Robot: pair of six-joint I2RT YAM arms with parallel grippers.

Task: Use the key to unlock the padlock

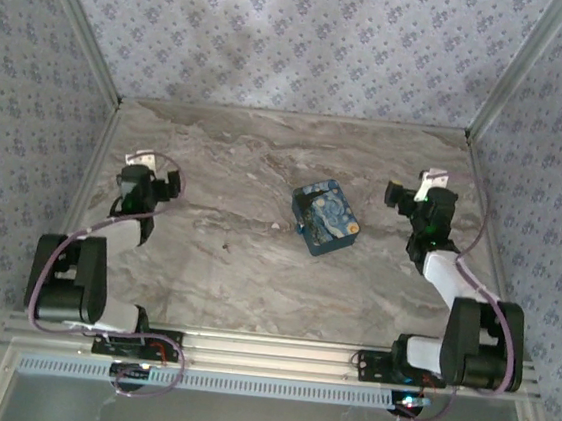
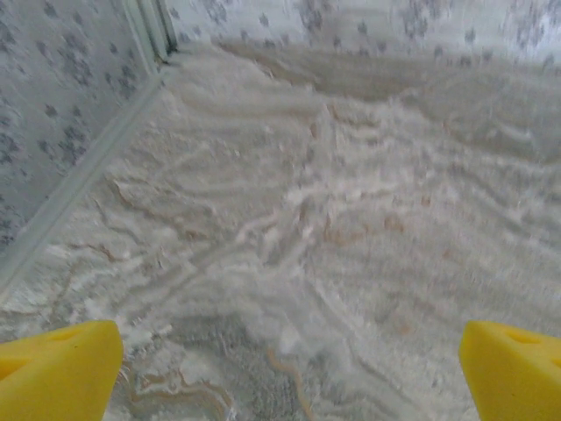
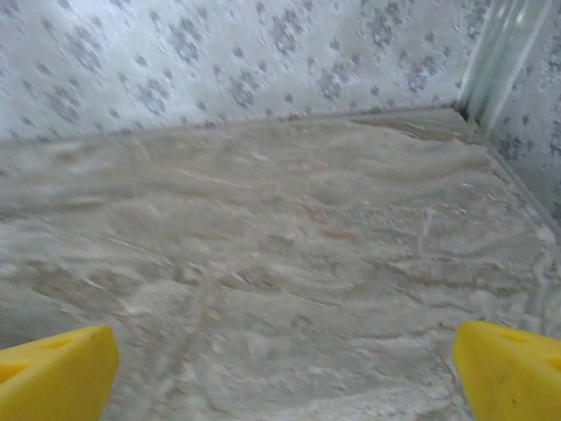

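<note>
A blue box-like object with a swirling starry print (image 1: 325, 217) lies on the marble table (image 1: 236, 156) at the centre. I cannot make out the padlock or the key as such. A tiny pale speck (image 1: 277, 227) lies just left of the blue object, too small to identify. My left gripper (image 1: 141, 164) is far left of the object and my right gripper (image 1: 427, 184) is to its right. In the left wrist view, the left gripper (image 2: 289, 373) is open, with yellow fingertips (image 2: 61, 368) wide apart over bare marble. In the right wrist view, the right gripper (image 3: 285, 373) is open too, with nothing between its fingertips (image 3: 508, 368).
Patterned walls with metal corner posts (image 1: 501, 78) enclose the table on three sides. An aluminium rail (image 1: 276, 356) runs along the near edge between the two arm bases. Open marble lies between each gripper and the back wall.
</note>
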